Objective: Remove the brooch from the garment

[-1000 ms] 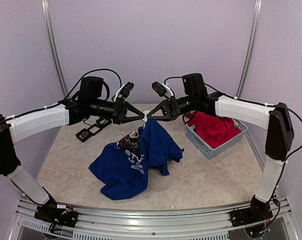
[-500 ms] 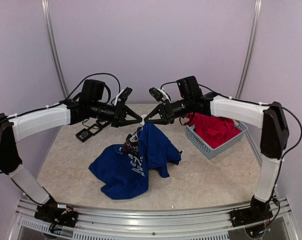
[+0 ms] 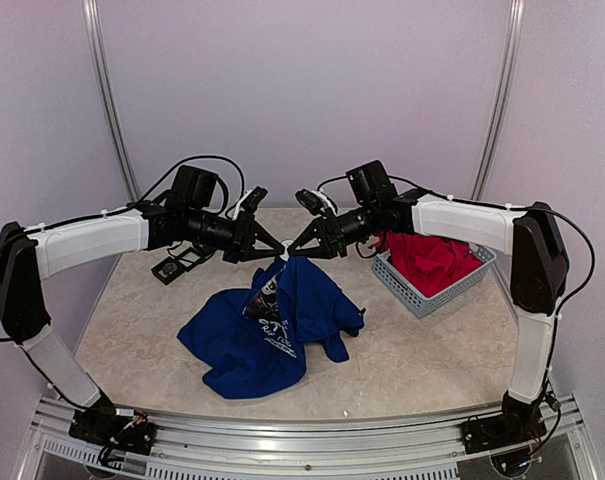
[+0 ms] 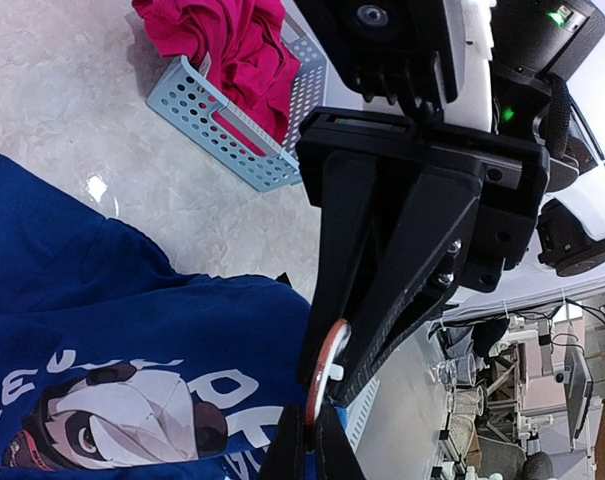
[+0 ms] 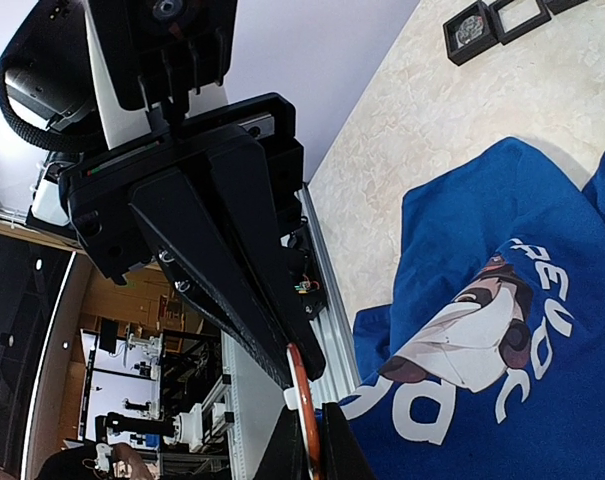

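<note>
Where they meet tip to tip, the right gripper (image 3: 290,249) is closed on the round brooch (image 4: 327,368), and the left gripper (image 3: 277,250) has its fingers pressed together against it; the brooch is visible between them. Beneath, the blue garment (image 3: 252,335) peaks up to the brooch, the rest heaped on the table (image 3: 422,350).

Left hand (image 3: 272,247) and right hand (image 3: 295,245) block each other above the garment (image 3: 247,345).

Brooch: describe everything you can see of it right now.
The brooch is a small round disc seen edge-on, pale-faced with an orange rim, material unclear. It is held above the table at the peak of the blue T-shirt, pinched in the right gripper, with the shut left gripper meeting it.
</note>
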